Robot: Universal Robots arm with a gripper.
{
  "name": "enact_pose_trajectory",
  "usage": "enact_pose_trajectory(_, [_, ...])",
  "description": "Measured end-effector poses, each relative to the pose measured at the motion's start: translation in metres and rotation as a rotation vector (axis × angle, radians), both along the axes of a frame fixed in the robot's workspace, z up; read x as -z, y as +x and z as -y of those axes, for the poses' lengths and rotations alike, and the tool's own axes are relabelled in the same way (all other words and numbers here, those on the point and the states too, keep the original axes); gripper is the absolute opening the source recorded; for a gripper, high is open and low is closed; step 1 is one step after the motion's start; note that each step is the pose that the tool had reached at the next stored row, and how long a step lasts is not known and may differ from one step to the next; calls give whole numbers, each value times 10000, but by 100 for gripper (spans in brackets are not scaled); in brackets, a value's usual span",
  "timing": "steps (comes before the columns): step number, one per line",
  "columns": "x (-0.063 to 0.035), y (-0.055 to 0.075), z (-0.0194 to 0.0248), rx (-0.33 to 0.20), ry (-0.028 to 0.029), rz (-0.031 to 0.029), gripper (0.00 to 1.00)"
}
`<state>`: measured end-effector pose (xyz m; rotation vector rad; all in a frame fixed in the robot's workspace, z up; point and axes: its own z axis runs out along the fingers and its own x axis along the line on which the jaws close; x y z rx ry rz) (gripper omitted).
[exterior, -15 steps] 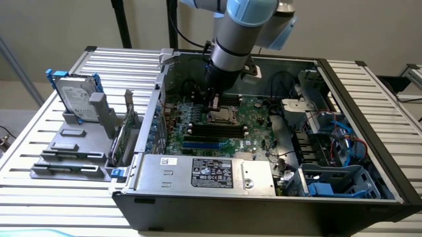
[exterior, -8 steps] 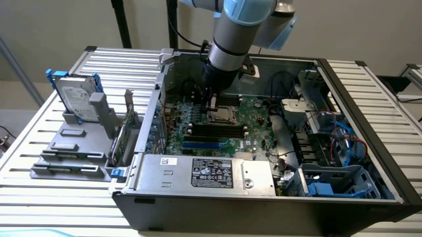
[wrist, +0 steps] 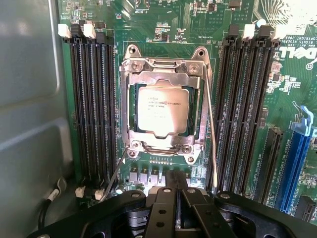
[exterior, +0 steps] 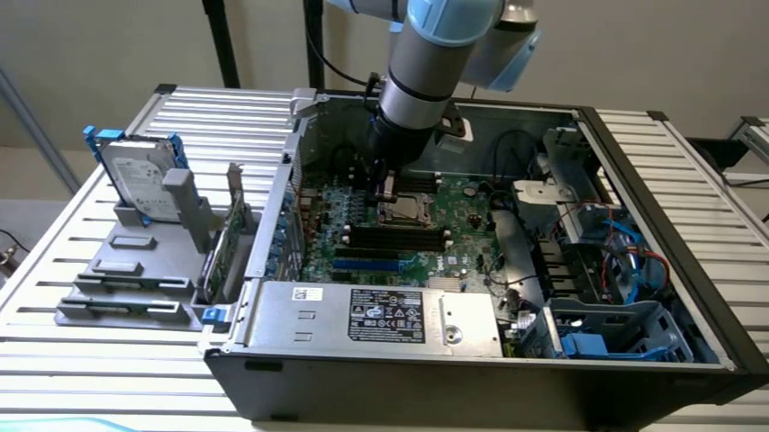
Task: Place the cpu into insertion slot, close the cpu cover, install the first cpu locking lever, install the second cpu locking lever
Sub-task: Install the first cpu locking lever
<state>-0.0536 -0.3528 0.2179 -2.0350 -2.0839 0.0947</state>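
Observation:
The cpu point(wrist: 162, 109), pale silver with printed text, lies flat in the black insertion slot point(wrist: 134, 111) on the green board. The silvery cpu cover point(wrist: 166, 69) is down over it, framing its face. One thin wire lever point(wrist: 212, 139) runs along one side of the socket. A second lever point(wrist: 117, 171) sticks out at an angle from the opposite corner. My gripper point(wrist: 177, 191) hangs just above the board beside the socket, fingers together and holding nothing. In the exterior view the gripper point(exterior: 387, 186) is inside the computer case, just beside the socket point(exterior: 402, 209).
Long black memory slots point(wrist: 91, 109) point(wrist: 242, 109) flank the socket on both sides. A blue expansion slot point(wrist: 294, 158) lies further out. The grey case wall point(wrist: 29, 99) is close by. In the exterior view a power supply point(exterior: 378, 315) and drive cage point(exterior: 613, 328) fill the near side.

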Motion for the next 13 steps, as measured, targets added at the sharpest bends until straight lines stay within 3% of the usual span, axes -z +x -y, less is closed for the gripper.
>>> enact_pose_trajectory(13, [-6,-131,2,206,24,2,11])
